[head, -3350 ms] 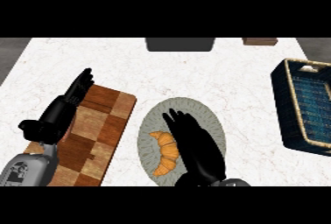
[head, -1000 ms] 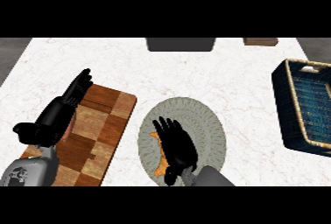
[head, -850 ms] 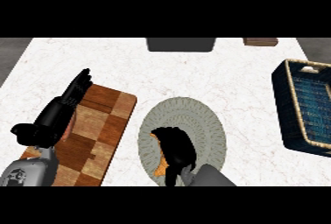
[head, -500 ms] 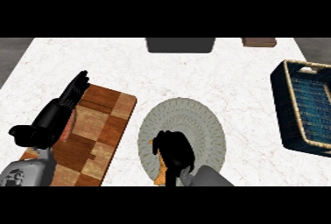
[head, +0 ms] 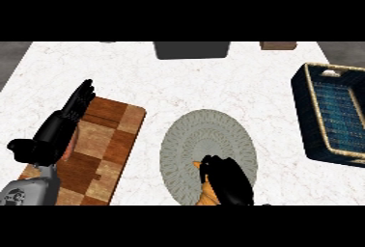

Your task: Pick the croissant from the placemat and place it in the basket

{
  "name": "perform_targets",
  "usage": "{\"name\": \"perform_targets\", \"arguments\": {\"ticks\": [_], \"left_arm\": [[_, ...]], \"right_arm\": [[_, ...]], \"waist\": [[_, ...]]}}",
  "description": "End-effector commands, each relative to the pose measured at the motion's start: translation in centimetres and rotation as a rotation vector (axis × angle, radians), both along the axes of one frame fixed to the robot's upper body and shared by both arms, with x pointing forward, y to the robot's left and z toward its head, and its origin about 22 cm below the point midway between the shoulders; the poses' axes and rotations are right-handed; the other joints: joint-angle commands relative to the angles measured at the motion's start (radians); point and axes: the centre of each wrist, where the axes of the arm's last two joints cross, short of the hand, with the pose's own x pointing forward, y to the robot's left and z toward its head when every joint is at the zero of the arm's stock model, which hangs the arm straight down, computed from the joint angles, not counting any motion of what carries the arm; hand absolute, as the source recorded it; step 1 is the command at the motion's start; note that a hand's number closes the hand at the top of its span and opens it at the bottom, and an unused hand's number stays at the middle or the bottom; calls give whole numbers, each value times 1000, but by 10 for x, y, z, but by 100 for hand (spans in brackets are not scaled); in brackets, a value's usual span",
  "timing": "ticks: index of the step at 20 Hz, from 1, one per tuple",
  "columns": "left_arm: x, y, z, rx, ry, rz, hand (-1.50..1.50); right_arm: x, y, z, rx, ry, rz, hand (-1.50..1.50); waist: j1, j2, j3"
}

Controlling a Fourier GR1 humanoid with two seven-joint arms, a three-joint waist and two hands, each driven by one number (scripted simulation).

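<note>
Head view: right hand (head: pixel 227 182) curled over croissant (head: pixel 203 185) on placemat (head: pixel 206 140).

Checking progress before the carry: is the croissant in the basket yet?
Not yet. The croissant lies on the placemat under the curled right hand; the basket sits apart.

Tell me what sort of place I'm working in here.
Most likely a kitchen counter: a white marble-look counter top carries a checkered wooden cutting board, a round woven placemat with a croissant under the right hand, and a wicker basket at the right.
</note>
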Motion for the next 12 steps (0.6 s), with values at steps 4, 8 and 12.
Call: {"name": "perform_targets", "arguments": {"ticks": [4, 8, 12], "left_arm": [[6, 9, -4, 16, -13, 18, 0], [0, -3, 14, 5, 3, 12, 0], [-9, -5, 0, -1, 1, 4, 0]], "right_arm": [[-58, -100, 48, -12, -86, -65, 150], [-94, -117, 69, 157, -83, -117, 150], [-110, -102, 113, 430, -104, -158, 150]], "waist": [[-16, 10, -2], [-4, 9, 0], [-1, 8, -1]]}}
